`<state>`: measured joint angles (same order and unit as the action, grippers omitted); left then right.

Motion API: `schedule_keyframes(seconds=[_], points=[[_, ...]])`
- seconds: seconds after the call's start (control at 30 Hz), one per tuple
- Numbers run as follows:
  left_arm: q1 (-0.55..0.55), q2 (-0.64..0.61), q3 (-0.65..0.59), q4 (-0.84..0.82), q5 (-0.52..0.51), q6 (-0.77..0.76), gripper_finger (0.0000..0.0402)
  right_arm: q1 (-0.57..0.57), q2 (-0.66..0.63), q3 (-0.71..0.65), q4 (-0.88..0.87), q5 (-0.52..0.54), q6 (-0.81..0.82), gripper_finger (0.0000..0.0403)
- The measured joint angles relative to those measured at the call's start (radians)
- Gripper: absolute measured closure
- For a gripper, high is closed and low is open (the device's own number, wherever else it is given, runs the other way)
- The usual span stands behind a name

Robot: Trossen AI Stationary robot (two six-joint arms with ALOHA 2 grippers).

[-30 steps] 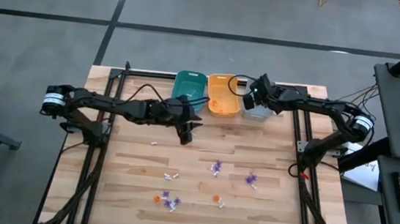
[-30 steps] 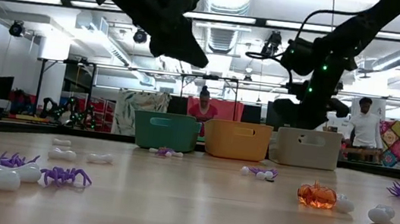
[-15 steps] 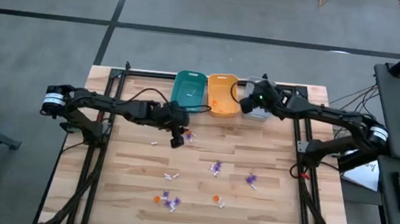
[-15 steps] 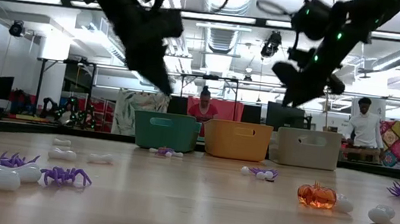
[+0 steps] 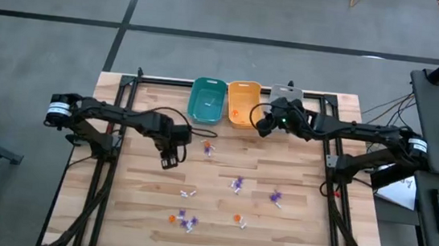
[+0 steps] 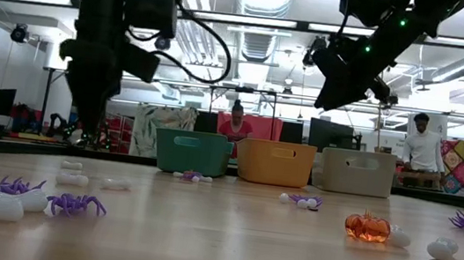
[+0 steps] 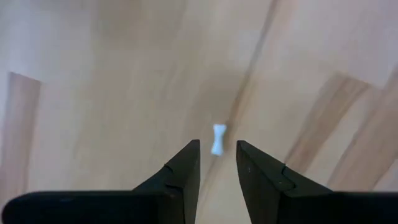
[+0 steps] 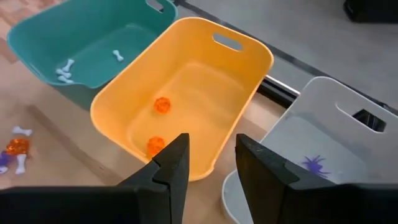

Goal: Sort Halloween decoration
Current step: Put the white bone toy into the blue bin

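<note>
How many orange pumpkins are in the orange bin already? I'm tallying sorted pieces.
2. Both lie on the floor of the orange bin: one pumpkin toward the teal bin's side, the other pumpkin near the wall by the table.

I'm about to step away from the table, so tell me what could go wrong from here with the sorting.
The left gripper is open above a small white bone trinket lying flat on the wooden table; its fingers may skid off so thin a piece.

The right gripper hangs open and empty over the near rim of the orange plastic bin, close to the grey bin; a low swing could nudge either one.
</note>
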<state>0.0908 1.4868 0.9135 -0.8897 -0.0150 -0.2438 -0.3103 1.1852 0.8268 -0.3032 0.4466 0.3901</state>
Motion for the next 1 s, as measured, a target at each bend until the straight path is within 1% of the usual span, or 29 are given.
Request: schedule_keyframes(seconds=[0.2,0.33,0.57,0.67,0.73,0.8,0.87,1.0], points=[[-0.024,0.000,-0.051,0.013,0.002,-0.004,0.0274,0.001,0.009,-0.003,0.001,0.001,-0.002,0.0277],[-0.034,0.000,-0.112,0.085,0.002,-0.009,0.0253,0.001,0.009,-0.006,0.002,0.001,-0.002,0.0273],[-0.042,0.000,-0.210,0.245,0.002,-0.009,0.0249,0.001,0.009,-0.011,0.002,0.001,0.002,0.0279],[-0.042,-0.004,-0.237,0.285,-0.003,-0.009,0.0249,0.001,0.009,-0.012,0.002,0.001,0.002,0.0283],[-0.042,-0.005,-0.250,0.301,-0.006,-0.009,0.0254,0.001,0.009,-0.013,0.002,0.001,0.002,0.0284],[-0.042,-0.005,-0.253,0.303,-0.021,-0.010,0.0268,0.001,0.009,-0.013,0.002,0.001,0.002,0.0285],[-0.042,-0.004,-0.256,0.306,-0.031,-0.009,0.0291,0.001,0.009,-0.013,0.002,0.001,0.002,0.0283],[-0.042,-0.003,-0.256,0.304,-0.048,-0.010,0.0351,0.001,0.009,-0.018,0.003,0.000,0.007,0.0280]])
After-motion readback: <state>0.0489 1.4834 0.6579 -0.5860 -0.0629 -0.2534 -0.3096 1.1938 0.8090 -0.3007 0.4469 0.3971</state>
